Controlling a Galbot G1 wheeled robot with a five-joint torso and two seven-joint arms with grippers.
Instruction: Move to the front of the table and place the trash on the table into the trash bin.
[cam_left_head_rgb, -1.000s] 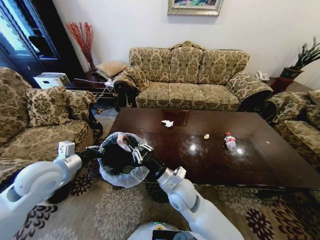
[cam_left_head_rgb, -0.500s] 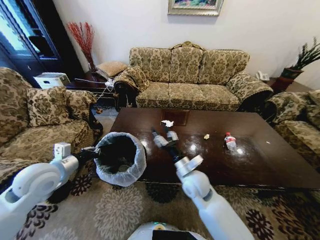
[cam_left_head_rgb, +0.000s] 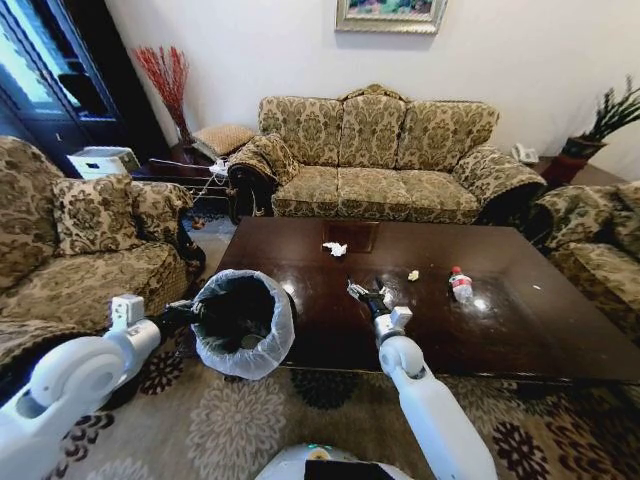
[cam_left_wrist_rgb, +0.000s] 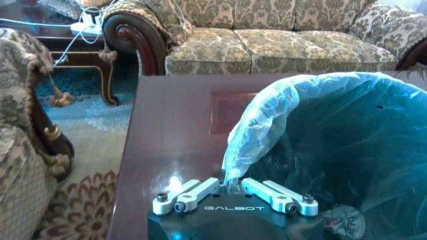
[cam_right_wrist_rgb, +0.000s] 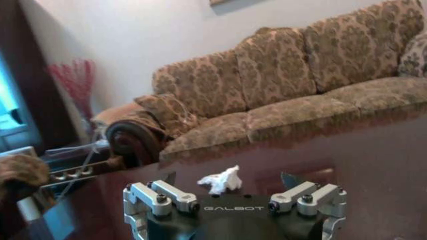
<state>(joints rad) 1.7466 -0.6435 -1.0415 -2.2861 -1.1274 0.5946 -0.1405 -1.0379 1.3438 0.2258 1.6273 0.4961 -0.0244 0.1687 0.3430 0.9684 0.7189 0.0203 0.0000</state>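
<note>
Arms are both stretched forward from the robot's white body. The left gripper (cam_left_head_rgb: 192, 312) reaches out low at the left corner of the table (cam_left_head_rgb: 520, 330), and its fingers are closed on the white plastic liner at the rim of the trash bin (cam_left_head_rgb: 243, 322), so the bin hangs at the table's near left edge with its mouth facing up. The right arm goes straight ahead over the dark glossy top, elbow near the table's front edge. The right gripper (cam_left_head_rgb: 368, 293) hovers above the wood with its fingers spread wide and holding nothing. A crumpled white tissue (cam_left_head_rgb: 335, 247) lies farther ahead of it, near the square inlaid panel. To its right are a small yellow scrap (cam_left_head_rgb: 413, 273) and then a clear bottle with red cap (cam_left_head_rgb: 459, 282), lying on the table, apart from each other.
</note>
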